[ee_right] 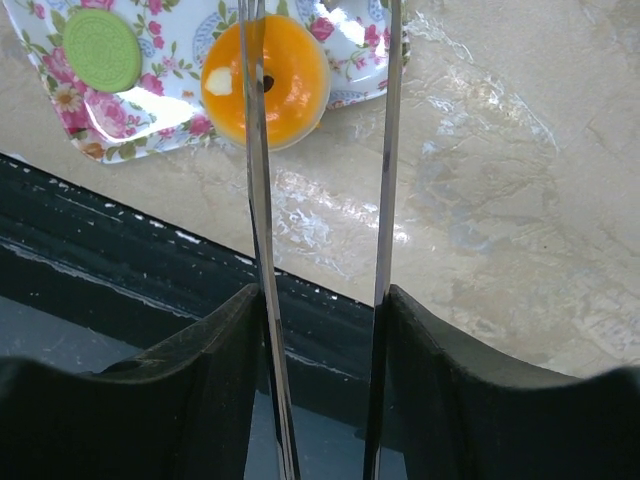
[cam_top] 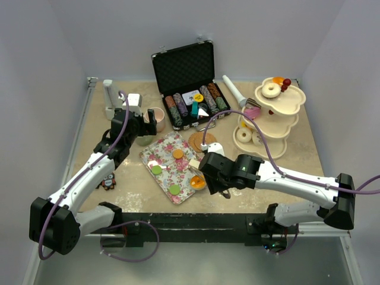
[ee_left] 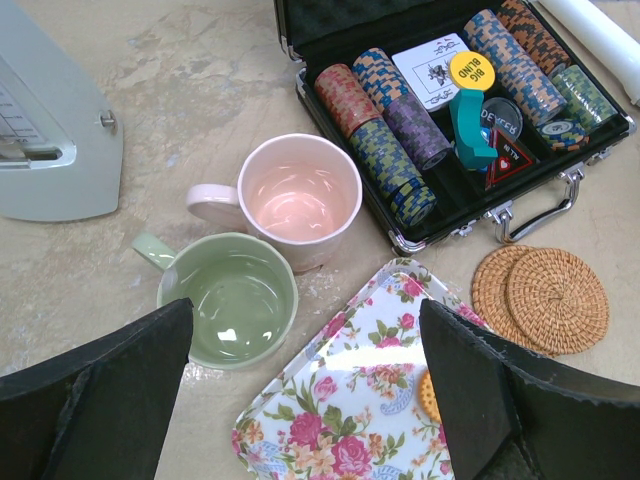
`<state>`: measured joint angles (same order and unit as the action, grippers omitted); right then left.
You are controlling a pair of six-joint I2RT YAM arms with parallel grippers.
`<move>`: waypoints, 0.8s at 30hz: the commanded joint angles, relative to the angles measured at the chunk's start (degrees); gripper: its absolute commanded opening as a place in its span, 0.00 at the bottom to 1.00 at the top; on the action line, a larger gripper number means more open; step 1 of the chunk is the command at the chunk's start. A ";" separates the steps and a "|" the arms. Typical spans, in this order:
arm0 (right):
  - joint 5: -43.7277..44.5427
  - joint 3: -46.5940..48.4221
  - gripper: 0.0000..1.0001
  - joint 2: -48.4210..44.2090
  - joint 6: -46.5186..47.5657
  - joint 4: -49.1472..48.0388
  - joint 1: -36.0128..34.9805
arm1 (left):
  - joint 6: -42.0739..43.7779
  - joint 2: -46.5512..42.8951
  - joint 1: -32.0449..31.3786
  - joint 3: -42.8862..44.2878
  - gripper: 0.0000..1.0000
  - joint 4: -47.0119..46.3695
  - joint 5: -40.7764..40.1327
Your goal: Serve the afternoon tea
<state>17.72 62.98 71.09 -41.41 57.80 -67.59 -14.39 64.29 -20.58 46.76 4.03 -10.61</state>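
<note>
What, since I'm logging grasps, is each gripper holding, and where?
The right gripper holds metal tongs by their two blades, one against each finger. The left gripper is open and empty.

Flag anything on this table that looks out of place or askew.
The floral rectangular tray lies skewed, one corner pointing toward the robot. The open black poker-chip case does not belong to a tea service. Nothing looks spilled or broken.

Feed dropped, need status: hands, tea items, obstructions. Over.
Left hand open, empty, near green cup. Right hand grips tongs, spread, at orange donut on tray. No obstruction visible.
</note>
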 commanded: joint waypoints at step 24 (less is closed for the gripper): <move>7.06 8.55 0.22 0.54 -1.04 0.21 0.00 | -0.81 -0.75 0.19 2.37 1.00 -1.22 0.68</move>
<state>19.68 64.84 71.57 -41.58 58.76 -67.59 -14.41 64.29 -20.58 46.76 4.03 -10.61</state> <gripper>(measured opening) 0.372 0.996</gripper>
